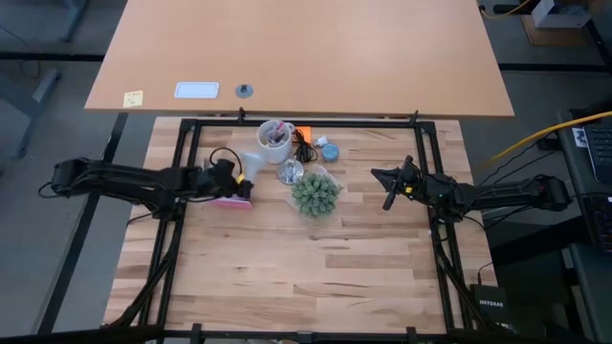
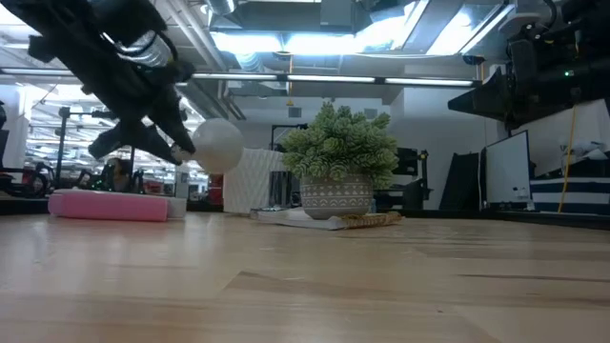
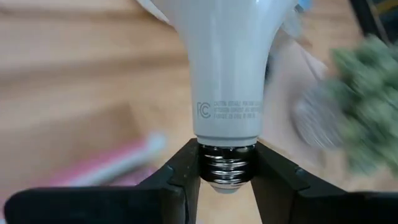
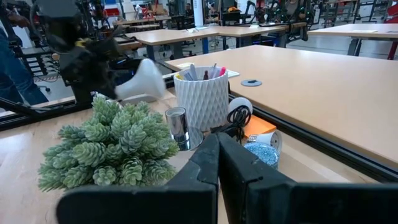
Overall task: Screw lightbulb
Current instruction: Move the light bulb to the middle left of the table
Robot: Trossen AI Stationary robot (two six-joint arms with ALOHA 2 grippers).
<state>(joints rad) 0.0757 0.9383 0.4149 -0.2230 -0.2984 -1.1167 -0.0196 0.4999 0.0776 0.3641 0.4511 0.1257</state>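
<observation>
We see the left gripper [image 3: 227,177] pinching the lightbulb [image 3: 224,68] by its metal screw base, fingers [image 3: 177,171] closed on the threads — the white globe held in the air above the desk [image 1: 316,277], over a pink block [image 2: 110,205] and just beside the white cup of pens [image 1: 274,141] and the silvery fitting [image 4: 177,127]. The right gripper [image 4: 217,152] waits beyond the potted plant [image 1: 316,194], its fingers pressed together — well apart from the bulb
</observation>
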